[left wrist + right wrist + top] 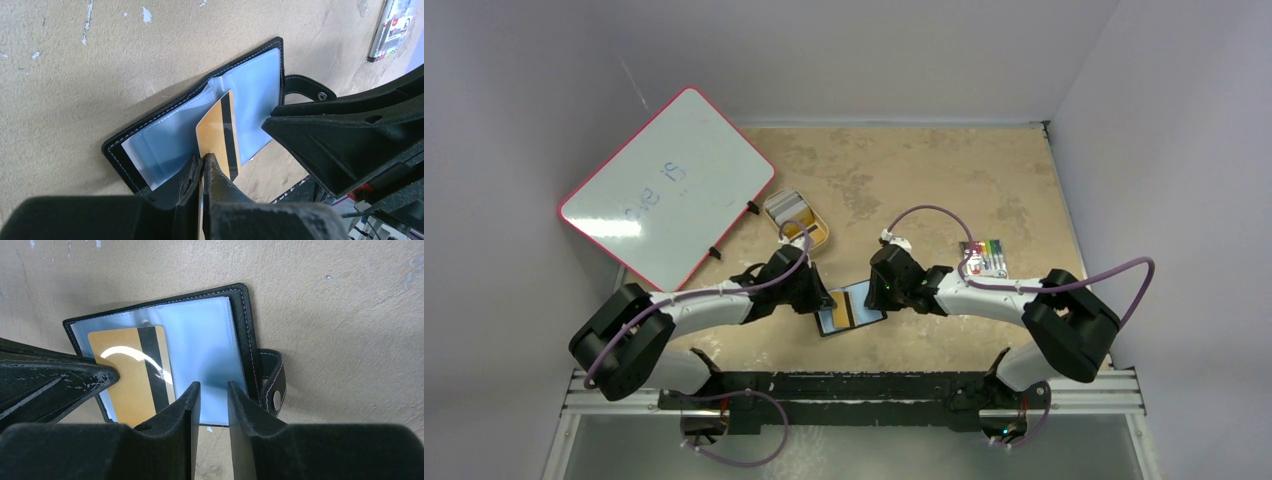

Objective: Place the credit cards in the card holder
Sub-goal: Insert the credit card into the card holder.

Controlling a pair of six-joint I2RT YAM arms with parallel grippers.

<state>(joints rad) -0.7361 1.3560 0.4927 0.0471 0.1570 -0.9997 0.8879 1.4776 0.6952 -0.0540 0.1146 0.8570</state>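
Clenching credit card (217, 132) stripe-forward over card holder (160, 142) is left end effector (204, 161); right end effector (214, 387) parted.

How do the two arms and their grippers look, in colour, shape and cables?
The left arm and right arm have white links between bulky black joints. A purple cable loops along each. The left gripper and right gripper are matte black with two tapering fingers; the left's show pale scratches.

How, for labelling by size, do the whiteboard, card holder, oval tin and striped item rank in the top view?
Largest: whiteboard.
Next: card holder and oval tin, looking alike; the holder is partly covered, so unranked.
Smallest: striped item.
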